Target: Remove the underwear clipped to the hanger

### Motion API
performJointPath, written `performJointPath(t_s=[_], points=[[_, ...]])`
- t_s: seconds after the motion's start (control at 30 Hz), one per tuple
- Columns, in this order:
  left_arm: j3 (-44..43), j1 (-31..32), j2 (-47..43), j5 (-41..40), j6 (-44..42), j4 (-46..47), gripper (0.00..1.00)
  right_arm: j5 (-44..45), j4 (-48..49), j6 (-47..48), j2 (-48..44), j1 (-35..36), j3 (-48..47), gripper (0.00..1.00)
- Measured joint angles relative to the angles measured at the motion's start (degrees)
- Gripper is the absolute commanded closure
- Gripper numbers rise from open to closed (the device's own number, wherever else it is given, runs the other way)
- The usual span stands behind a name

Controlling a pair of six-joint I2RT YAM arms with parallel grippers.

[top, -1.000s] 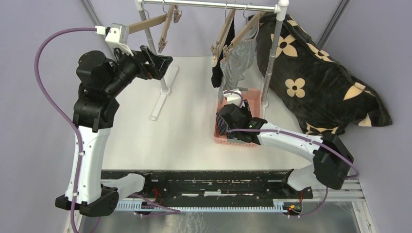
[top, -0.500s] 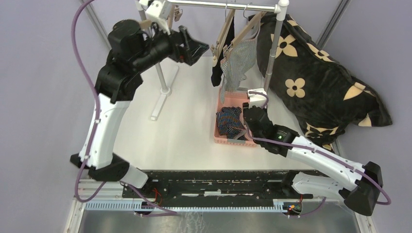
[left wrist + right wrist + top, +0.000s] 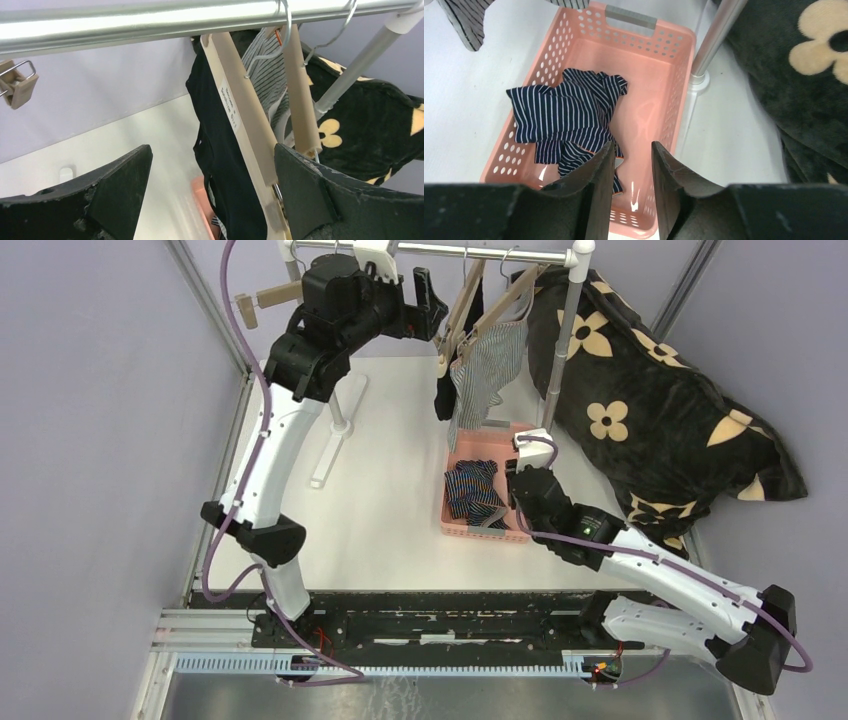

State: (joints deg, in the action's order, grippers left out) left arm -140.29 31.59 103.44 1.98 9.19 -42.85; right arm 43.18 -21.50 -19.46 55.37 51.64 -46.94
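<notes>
white table [image 3: 380, 490] | left gripper [image 3: 211, 150] has swung up, fingers wide, facing hanger [image 3: 240, 115] with black pair [image 3: 215, 130] clipped; grey-striped pair [image 3: 490, 365] beside | right gripper [image 3: 633, 147] narrowing, empty, above basket [image 3: 664, 65] holding navy pair [image 3: 564, 120] | one off, two left

On the counter [image 3: 380, 500], the basket [image 3: 480, 534] sits at 3 o'clock from centre, one pair of underwear [image 3: 472, 490] in it. The rail [image 3: 470, 252] crosses at 12 o'clock; two hangers [image 3: 460, 310] on it carry two more pairs [image 3: 488, 365] above the basket's far end. The cushion [image 3: 640, 390] lies at the basket's 2 o'clock.
</notes>
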Motion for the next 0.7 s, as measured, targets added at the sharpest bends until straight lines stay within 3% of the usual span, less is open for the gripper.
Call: performJointPath(t_s=[0.47,0.7], points=[[3.93,0.00,3.08,4.31,0.09,9.57,0.04,-4.02,0.63,0.00,3.08,0.00,1.88,0.62],[6.67,0.00,3.08,4.63,0.11,10.69,0.12,-4.39,0.96,0.02,3.08,0.07,1.88,0.63]])
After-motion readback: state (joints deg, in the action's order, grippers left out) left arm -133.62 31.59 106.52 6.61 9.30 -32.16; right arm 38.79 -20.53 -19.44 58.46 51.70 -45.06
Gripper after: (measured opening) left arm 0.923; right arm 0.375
